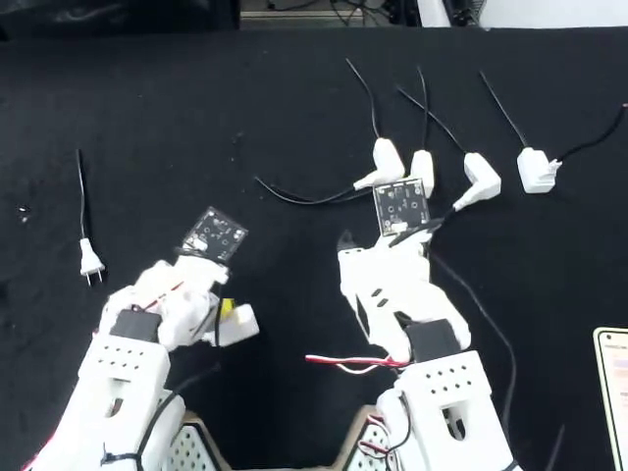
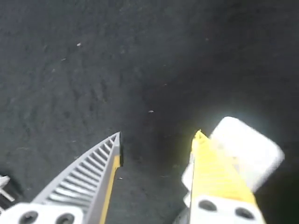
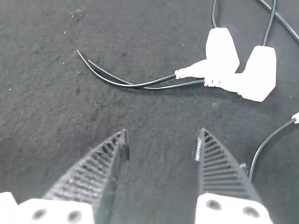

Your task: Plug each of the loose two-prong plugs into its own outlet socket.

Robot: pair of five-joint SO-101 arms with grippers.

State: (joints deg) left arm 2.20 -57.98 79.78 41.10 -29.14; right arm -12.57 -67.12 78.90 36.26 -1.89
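Observation:
A loose two-prong plug [image 1: 90,260] with a black cord lies on the black table [image 1: 147,118] at the far left. Near the back right sit several white outlet sockets, such as one [image 1: 388,155] with a plug [image 1: 365,181] in it. The right wrist view shows two sockets [image 3: 220,49] [image 3: 259,70], each with a corded plug in it. My right gripper [image 3: 162,135] is open over bare cloth just short of them. My left gripper [image 2: 158,135] is open and low near the front. A blurred white block [image 2: 247,149] lies just outside its yellow finger [image 2: 210,168].
Thin black cords [image 1: 368,93] trail from the sockets toward the table's back edge. Two more cords [image 3: 121,79] curl out ahead of the right gripper. A white card [image 1: 613,383] lies at the front right edge. Open cloth stretches across the middle and back left.

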